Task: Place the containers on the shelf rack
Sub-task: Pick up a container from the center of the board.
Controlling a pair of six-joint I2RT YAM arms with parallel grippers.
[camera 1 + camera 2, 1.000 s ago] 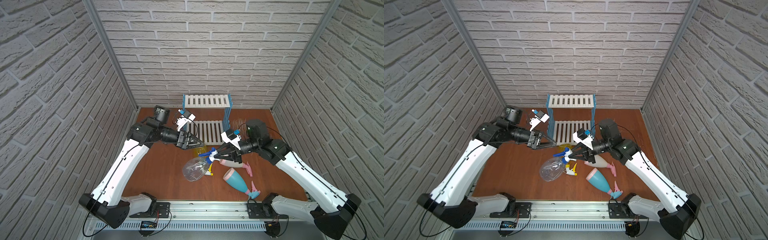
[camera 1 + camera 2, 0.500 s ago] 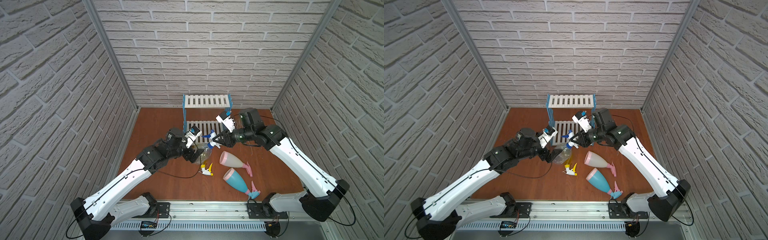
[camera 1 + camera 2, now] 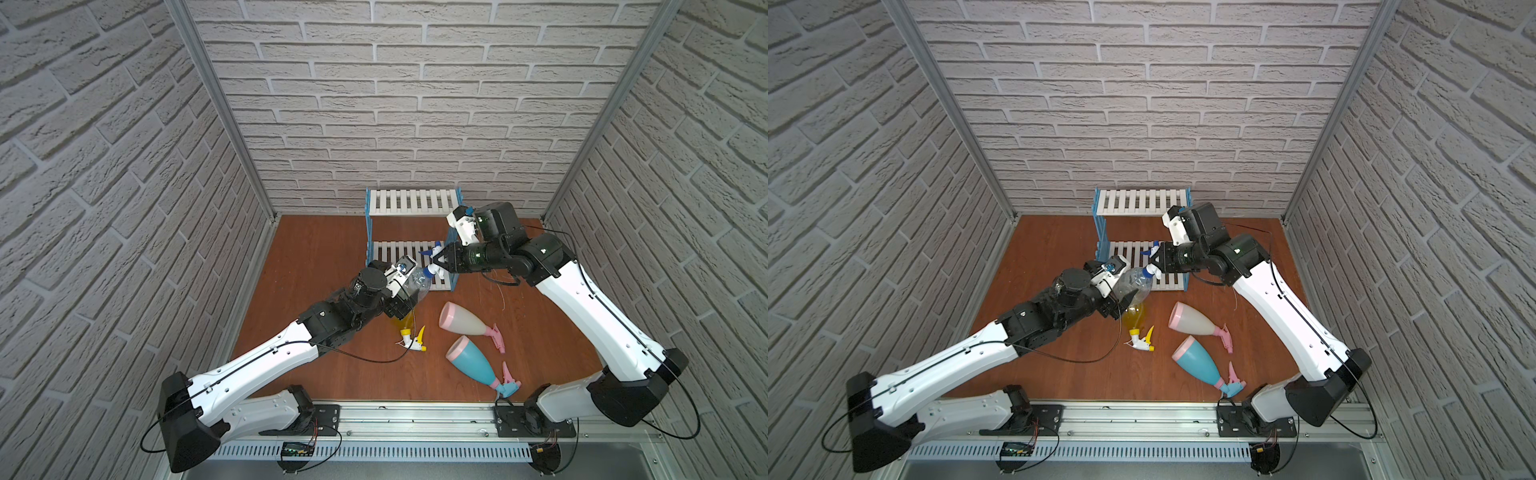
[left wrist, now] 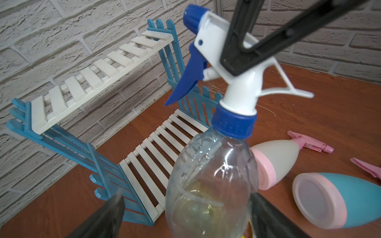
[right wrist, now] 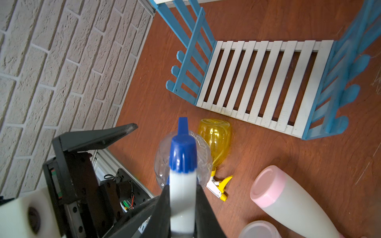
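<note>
Pinches clear bottle by the spray head in right claw, aloft at shelf rack's lower front edge; flanks its body with left claw, spread wide. Open worktop toward left edge; yellow bottle, cream bottle, blue bottle lying nearer the front.

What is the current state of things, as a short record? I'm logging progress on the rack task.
right gripper: shut on the spray head of the clear bottle
left gripper: open, jaws on either side of the clear bottle's body
lying on the table: yellow bottle, cream bottle, light blue bottle
shelf rack: no bottle on either shelf
</note>
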